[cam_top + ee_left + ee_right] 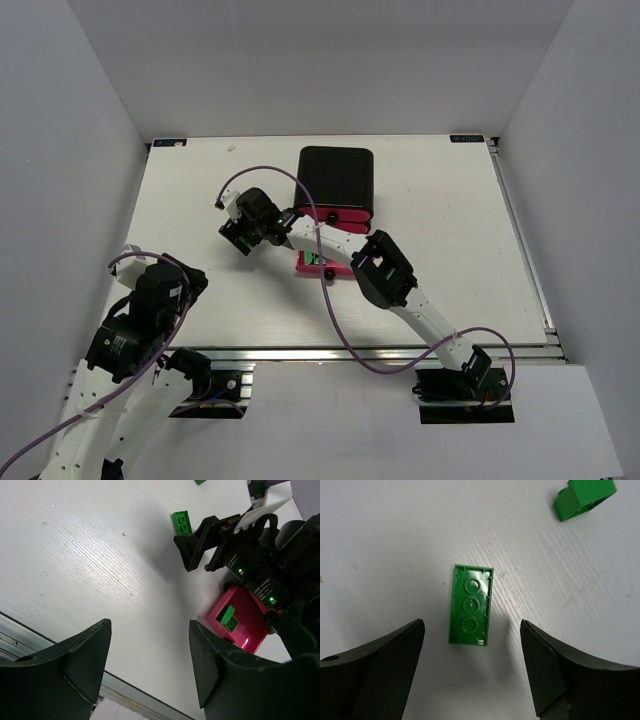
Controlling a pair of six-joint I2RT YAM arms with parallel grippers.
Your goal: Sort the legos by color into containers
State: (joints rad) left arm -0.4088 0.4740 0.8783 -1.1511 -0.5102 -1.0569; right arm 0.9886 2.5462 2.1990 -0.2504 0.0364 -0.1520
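A dark green flat lego lies underside up on the table, just ahead of and between the open fingers of my right gripper, untouched; it also shows in the left wrist view. A second dark green lego lies further off. The black drawer casing stands at the back. One magenta-pink drawer is pulled out and holds green legos. My right gripper hovers left of that drawer. My left gripper is open and empty, near the front edge. No purple or yellow-green legos show.
The two other pink drawers are shut in the casing. The right arm reaches across the pulled-out drawer. A metal rail runs along the table's near edge. A purple cable loops over the table.
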